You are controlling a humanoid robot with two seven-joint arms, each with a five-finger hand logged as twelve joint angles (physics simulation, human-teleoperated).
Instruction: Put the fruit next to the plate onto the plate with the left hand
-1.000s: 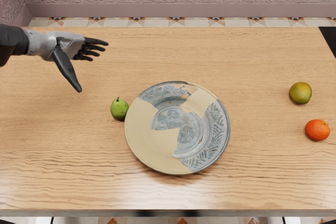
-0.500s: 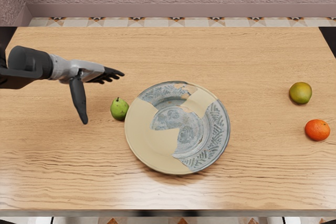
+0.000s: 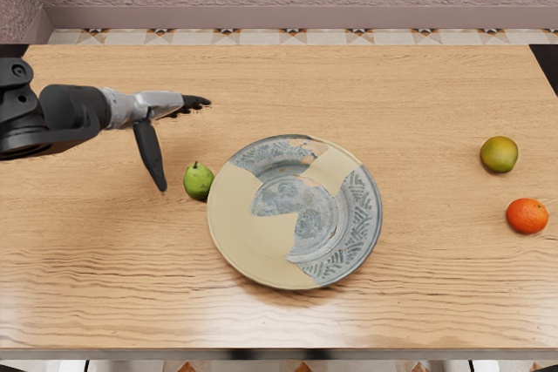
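Left hand (image 3: pixel 153 113) has slid rightward toward the pear (image 3: pixel 198 180), fingers spread, thumb hanging down, empty; we judge it's opened to bracket the pear, sitting on the counter (image 3: pixel 392 93) just beside the plate (image 3: pixel 362 193)

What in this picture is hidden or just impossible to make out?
Head view, the only one:
- Left arm: cut off by the left edge; the robot's body is out of frame.
- Right arm: not in view at all.
- Height of the open left hand above the table: a single slanted view cannot settle it.
- Whether the pear touches the plate: the gap is too small to judge.
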